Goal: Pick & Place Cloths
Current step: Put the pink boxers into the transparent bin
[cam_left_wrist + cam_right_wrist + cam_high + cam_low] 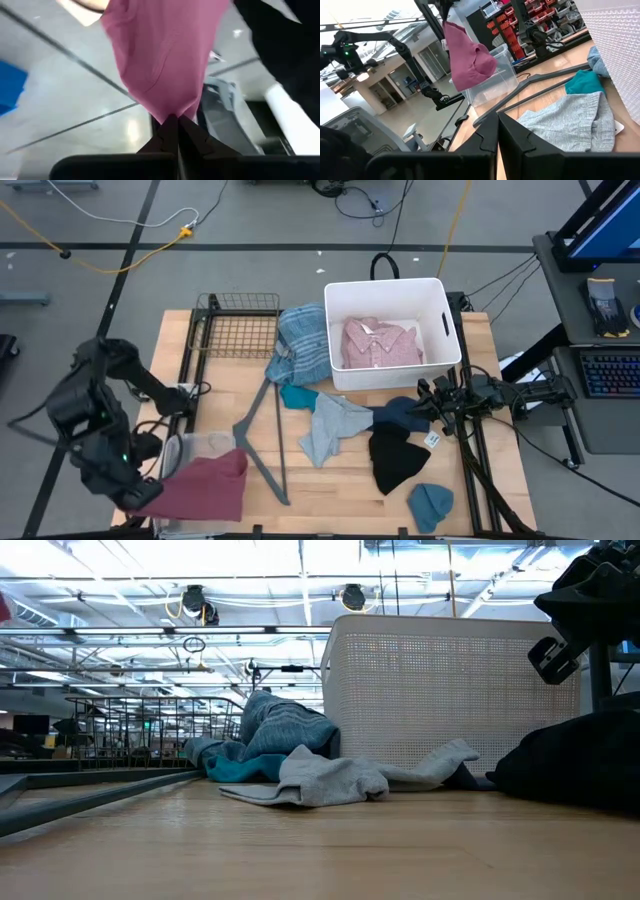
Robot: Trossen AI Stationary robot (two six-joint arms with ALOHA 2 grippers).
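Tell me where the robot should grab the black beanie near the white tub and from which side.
Pinch the black beanie from straight above at its narrower end beside the right gripper. It lies flat and floppy, so a top-down pinch there probably gathers a fold, clear of the blue beanie.

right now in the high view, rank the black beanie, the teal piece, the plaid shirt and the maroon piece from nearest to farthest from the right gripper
From the right gripper, at the table's right edge:
1. Black beanie, just below and left of it.
2. Teal piece, mid-table, left of the tub.
3. Blue-plaid shirt, draped against the tub's left wall.
4. Maroon piece, far left, held by the left gripper.
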